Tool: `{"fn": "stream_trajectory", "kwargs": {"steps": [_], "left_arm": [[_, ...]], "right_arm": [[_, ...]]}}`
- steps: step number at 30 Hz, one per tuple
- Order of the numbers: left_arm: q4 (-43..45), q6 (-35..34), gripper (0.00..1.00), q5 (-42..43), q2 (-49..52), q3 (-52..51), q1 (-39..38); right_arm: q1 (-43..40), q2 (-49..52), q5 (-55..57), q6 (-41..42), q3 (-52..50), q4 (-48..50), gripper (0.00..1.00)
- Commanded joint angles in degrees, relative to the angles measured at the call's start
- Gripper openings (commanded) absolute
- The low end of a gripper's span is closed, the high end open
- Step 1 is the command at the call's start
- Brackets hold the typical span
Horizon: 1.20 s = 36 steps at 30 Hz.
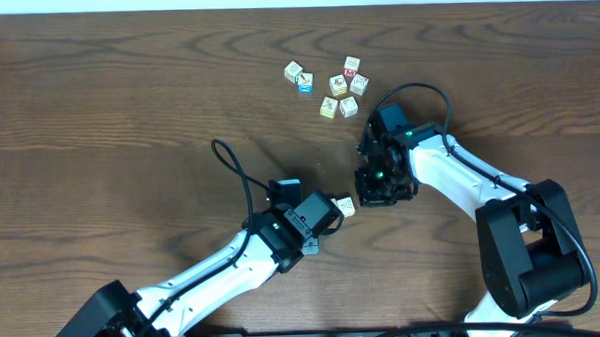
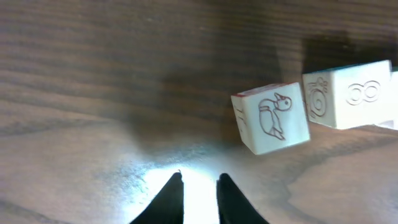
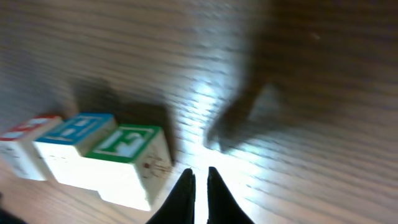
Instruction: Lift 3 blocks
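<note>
From where I stand, the left gripper (image 2: 200, 177) sits low over the table (image 1: 98, 115) with its fingers drawn almost together, only a slit of lit wood between them and nothing held; I'd guess it is set that way to serve as a blunt pusher rather than a pincer. Farther back, well apart from both arms, a scatter of loose cubes (image 1: 338, 84) lies on the wood; they look like spares to me. Past the left fingertips, off to one side and clear of them, lies the duck block (image 2: 272, 118), red-edged and skewed against its neighbour. Next to it, so near that I can't say whether they touch, is the middle block (image 2: 348, 93), whose top reads blue from the right wrist view; then comes the green-topped block (image 3: 127, 165), flush against the middle one. All three seem to rest on the wood in a short row between the two arms, nothing raised yet; to my eye such a row only makes sense if it is to be squeezed from both ends and lifted as one. At the right end the right gripper (image 3: 200, 171) is closed tight and empty, its tips just beside the green-topped block's near corner; contact I cannot make out. The crooked duck block worries me; squeezed as it lies, the row may buckle.
</note>
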Motion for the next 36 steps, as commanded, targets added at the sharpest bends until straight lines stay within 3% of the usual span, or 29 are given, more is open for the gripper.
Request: {"fn": "stream_trajectory", "kwargs": {"steps": [1,12,21,36], "left_arm": [[-0.2,-2.0,0.11,-3.3,1.1,-0.4,-0.1],[0.7,-3.0,0.08,-6.8,1.5,-0.7,-0.1],[9.6,-3.1,0.08,-3.1,7.9,-0.7,-0.1],[11.2,-5.6,0.08,-3.3,11.2,-0.7,-0.1]], "right_arm": [[0.8,0.3,2.9,-0.7,-0.2,-1.1,0.05],[0.8,0.3,3.0,-1.8,-0.2,-1.7,0.04],[2.4,0.3,2.9,-1.8,-0.2,-1.6,0.06],[5.6,0.3,3.9,-3.0,-0.2,-0.1,0.08]]}}
